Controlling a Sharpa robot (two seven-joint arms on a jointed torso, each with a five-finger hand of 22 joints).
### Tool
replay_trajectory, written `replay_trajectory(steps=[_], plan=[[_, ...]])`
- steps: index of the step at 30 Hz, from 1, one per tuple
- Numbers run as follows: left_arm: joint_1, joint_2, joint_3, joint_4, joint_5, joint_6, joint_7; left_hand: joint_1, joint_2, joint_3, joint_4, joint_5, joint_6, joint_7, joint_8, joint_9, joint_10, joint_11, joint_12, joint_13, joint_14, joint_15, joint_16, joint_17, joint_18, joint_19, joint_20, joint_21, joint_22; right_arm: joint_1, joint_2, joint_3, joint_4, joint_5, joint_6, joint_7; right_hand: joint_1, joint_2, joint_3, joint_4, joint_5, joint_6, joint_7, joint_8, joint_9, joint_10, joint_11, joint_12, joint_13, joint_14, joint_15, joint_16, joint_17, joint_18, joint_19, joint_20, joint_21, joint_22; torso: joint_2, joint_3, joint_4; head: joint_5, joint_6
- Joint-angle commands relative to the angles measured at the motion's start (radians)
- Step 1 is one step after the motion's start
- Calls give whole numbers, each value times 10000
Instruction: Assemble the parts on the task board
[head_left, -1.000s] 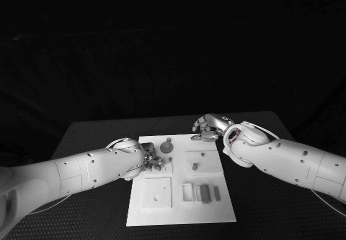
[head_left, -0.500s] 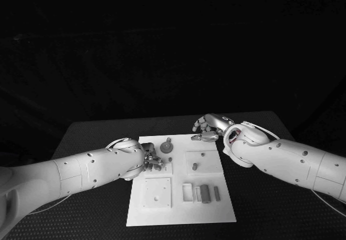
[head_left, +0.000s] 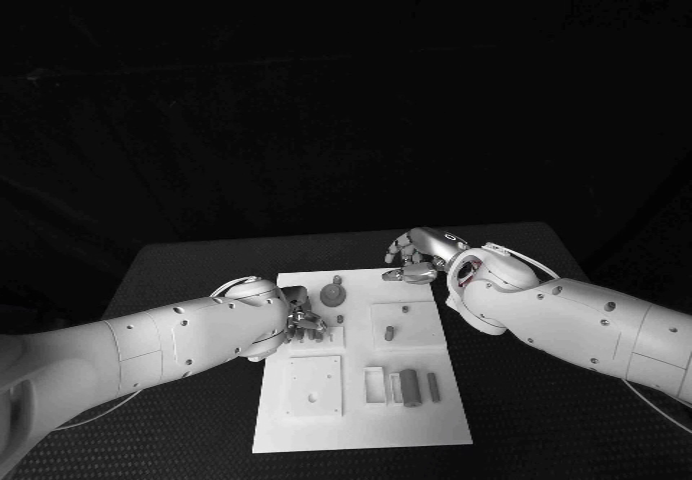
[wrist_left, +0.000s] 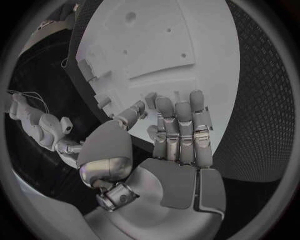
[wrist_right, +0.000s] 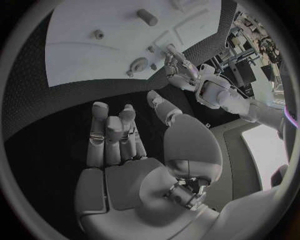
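Presently, working from the left: the left hand (head_left: 299, 318) sits at the left edge of the task board (head_left: 361, 425), about level with its middle row. In the left wrist view its fingers (wrist_left: 178, 125) are bent and close together over the board's surface, thumb out to one side, nothing visibly held. Whether a small part is caught under the fingertips cannot be told.

On the board itself, a round knobbed part (head_left: 335, 294) stands near the far edge, just beside the left hand. A small peg (head_left: 391, 331) lies on the raised plate at board centre. Nearer the robot, a square plate (head_left: 313, 384) occupies the left side and a group of bars (head_left: 410, 386) lies flat beside the trays to its right.

The right hand (head_left: 415, 255) hovers at the board's far right corner, over the black table (head_left: 188, 265). Its fingers (wrist_right: 112, 132) are partly curled, slightly apart, and empty.

Judgement on handling: the parts look rigid, light and smooth-surfaced, probably plastic or metal, so prone to slipping or tipping under a loose grasp. The knobbed part is best pinched by its upright stem; the peg and bars by their long sides, across the middle. Being small, they call for a fingertip pinch, not a full-hand wrap.
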Motion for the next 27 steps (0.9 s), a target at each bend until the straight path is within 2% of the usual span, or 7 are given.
replay_trajectory(steps=[1,16,20,21,22,25,27], plan=[[-5,-11,7,20,73,95,114,-133,363,-728,-457,488,-65,-5,-61,48,-78,-4,68,-15,-106,-10,91,-37,25,41,4,-103,71,0,-9,5,6,-20,74,6,-82,-51,-5,72,-32,8,77,-51,16,-46,22,-13,-10,-96,4,-25,-5,103,-83,-11,-53,138,3,-3,6,-5,7],[-7,-110,16,-8,244,-66,146,-268,370,-922,-492,344,-54,-11,-87,41,-82,-17,90,-44,-107,-22,116,-82,32,74,-5,-163,77,0,-10,5,-24,-17,48,16,-89,-59,-4,91,-32,3,78,-55,18,-46,23,-10,-15,-95,6,-24,-6,103,-81,-12,-54,138,1,-1,3,-1,33],[1,-289,103,109,602,-101,139,-295,349,-939,-480,320,-59,-9,-96,37,-90,-15,88,-52,-113,-24,114,-93,33,74,-5,-178,75,0,-12,6,-80,-17,22,20,-91,-65,-5,94,-32,1,78,-57,19,-46,23,-9,-16,-95,6,-24,-6,103,-80,-13,-54,138,-8,-1,4,-2,68],[2,-312,176,117,684,-100,133,-301,343,-943,-477,316,-59,-9,-98,36,-91,-15,88,-53,-114,-24,114,-95,33,75,-6,-180,75,0,-13,6,-93,-17,18,21,-91,-66,-5,96,-32,1,78,-57,19,-46,23,-9,-16,-95,6,-24,-6,103,-80,-13,-54,138,-13,0,8,-6,76],[2,-327,345,114,764,-62,119,-305,340,-945,-475,314,-59,-9,-98,36,-91,-15,88,-54,-115,-24,114,-96,33,75,-6,-182,75,0,-14,6,-109,-16,16,21,-92,-67,-5,97,-32,0,79,-58,19,-46,23,-9,-16,-94,6,-24,-6,103,-80,-13,-54,138,-15,1,9,-4,85],[15,-489,600,235,906,-53,77,-310,338,-946,-471,312,-58,-9,-99,35,-91,-15,88,-56,-115,-25,114,-98,33,76,-6,-185,75,0,-29,6,-146,-16,5,22,-94,-71,-6,100,-32,-1,79,-59,19,-46,24,-8,-17,-94,6,-23,-6,103,-80,-13,-54,138,-15,4,17,5,106],[40,-573,837,272,958,-16,46,-319,344,-947,-461,312,-56,-10,-101,35,-92,-15,89,-58,-116,-25,115,-101,33,78,-7,-189,74,0,-38,6,-162,-15,2,20,-94,-72,-6,101,-32,-1,79,-59,19,-46,24,-8,-17,-94,6,-23,-6,103,-80,-13,-54,138,-17,10,22,-1,124]])
